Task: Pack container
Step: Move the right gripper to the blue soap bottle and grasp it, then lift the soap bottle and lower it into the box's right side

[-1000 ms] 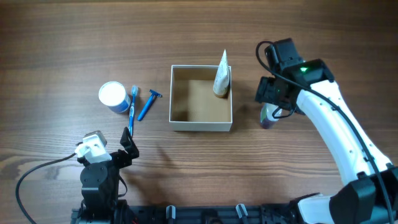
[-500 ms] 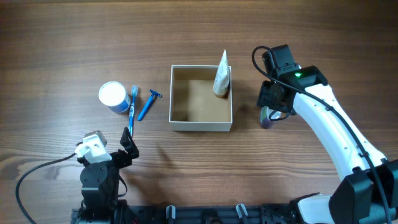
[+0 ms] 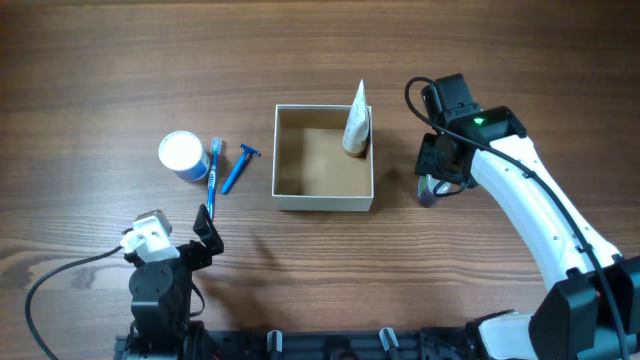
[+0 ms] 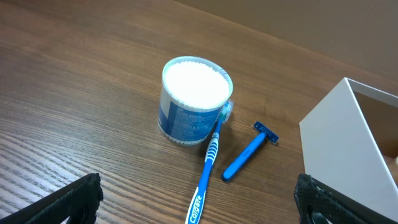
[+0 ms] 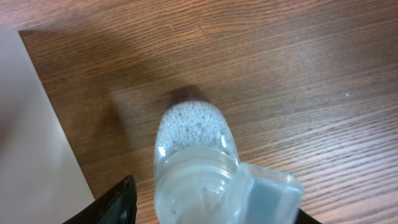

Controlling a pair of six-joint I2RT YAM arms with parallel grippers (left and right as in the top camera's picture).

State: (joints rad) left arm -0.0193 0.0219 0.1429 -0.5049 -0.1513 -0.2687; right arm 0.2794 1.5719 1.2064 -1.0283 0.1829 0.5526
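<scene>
The container point(image 3: 323, 158) is a square white-walled box with a brown floor at the table's middle. A white tube point(image 3: 356, 120) stands in its far right corner. My right gripper point(image 3: 437, 170) is open and straddles a small clear bottle point(image 3: 428, 190) standing on the table right of the container. In the right wrist view the bottle point(image 5: 196, 143), foamy inside with a clear flip cap, sits between the fingers point(image 5: 118, 202) with a gap on the left side. My left gripper point(image 3: 205, 225) is open and empty near the front left edge.
A round blue jar with a white lid point(image 3: 181, 155), a blue toothbrush point(image 3: 212, 172) and a blue razor point(image 3: 238, 166) lie left of the container. They also show in the left wrist view: jar point(image 4: 196, 99), toothbrush point(image 4: 208, 168), razor point(image 4: 249, 155).
My right gripper has moved a little left and down over the clear bottle. The left arm and the other things have not moved.
</scene>
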